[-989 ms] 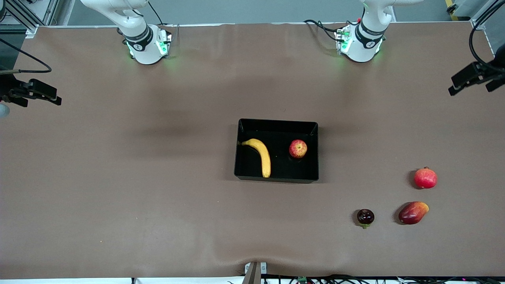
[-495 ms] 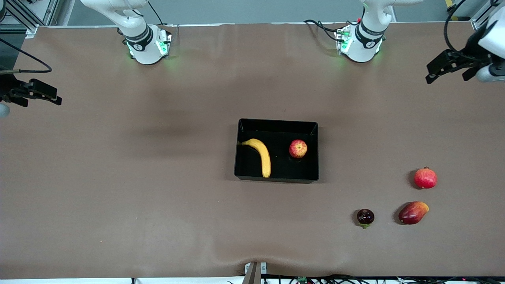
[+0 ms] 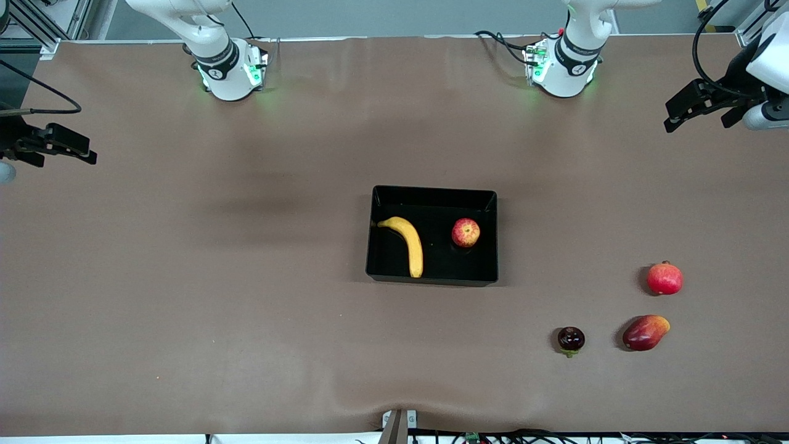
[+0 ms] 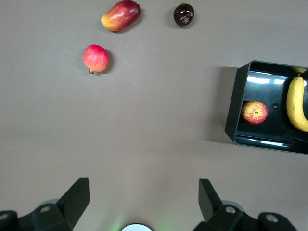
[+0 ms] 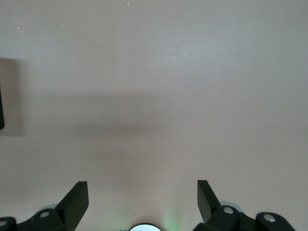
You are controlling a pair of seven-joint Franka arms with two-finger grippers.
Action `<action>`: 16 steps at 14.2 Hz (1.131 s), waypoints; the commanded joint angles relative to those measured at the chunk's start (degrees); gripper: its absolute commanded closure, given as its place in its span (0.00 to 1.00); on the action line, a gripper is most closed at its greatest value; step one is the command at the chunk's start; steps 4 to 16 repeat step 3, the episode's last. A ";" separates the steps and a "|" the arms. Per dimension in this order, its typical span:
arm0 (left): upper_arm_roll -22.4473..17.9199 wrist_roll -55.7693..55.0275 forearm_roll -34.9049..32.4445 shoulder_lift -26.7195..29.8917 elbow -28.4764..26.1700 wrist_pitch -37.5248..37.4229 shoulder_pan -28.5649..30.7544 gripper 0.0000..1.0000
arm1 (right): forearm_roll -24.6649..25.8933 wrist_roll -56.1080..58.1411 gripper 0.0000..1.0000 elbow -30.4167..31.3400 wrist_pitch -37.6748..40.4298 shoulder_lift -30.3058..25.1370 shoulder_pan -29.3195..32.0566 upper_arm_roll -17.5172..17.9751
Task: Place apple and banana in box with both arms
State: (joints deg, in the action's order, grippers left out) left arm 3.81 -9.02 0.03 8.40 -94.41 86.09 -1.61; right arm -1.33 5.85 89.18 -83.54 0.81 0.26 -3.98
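Seen from above: a brown counter [image 3: 246,277] with a shallow black rectangular plastic box [image 3: 431,279] at its middle. Inside lay a curved yellow banana [image 3: 412,243], toward the right arm's end, and a small round red-and-yellow apple [image 3: 465,232], toward the left arm's end, well apart. Left end effector [image 3: 699,109] raised over the counter's edge, fingers [image 4: 74,199] spread apart, empty. Right end effector [image 3: 58,148] likewise up at its own end, fingers [image 5: 77,198] apart, empty.

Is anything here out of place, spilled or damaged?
Nothing stands out. The banana and apple lie apart inside the box; both look whole. The left gripper and right gripper hang open, empty.
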 commanded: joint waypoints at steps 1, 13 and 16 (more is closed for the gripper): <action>-0.12 -0.12 0.23 -2.76 2.90 -0.13 -0.32 0.00 | -0.69 -1.10 0.00 -0.76 0.83 0.15 -0.08 0.29; -0.03 -0.38 0.14 -3.21 3.35 -0.22 -0.23 0.00 | -0.69 -1.10 0.00 -0.76 0.83 0.07 -0.08 0.38; -0.03 -0.38 0.14 -3.21 3.35 -0.22 -0.23 0.00 | -0.69 -1.10 0.00 -0.76 0.83 0.07 -0.08 0.38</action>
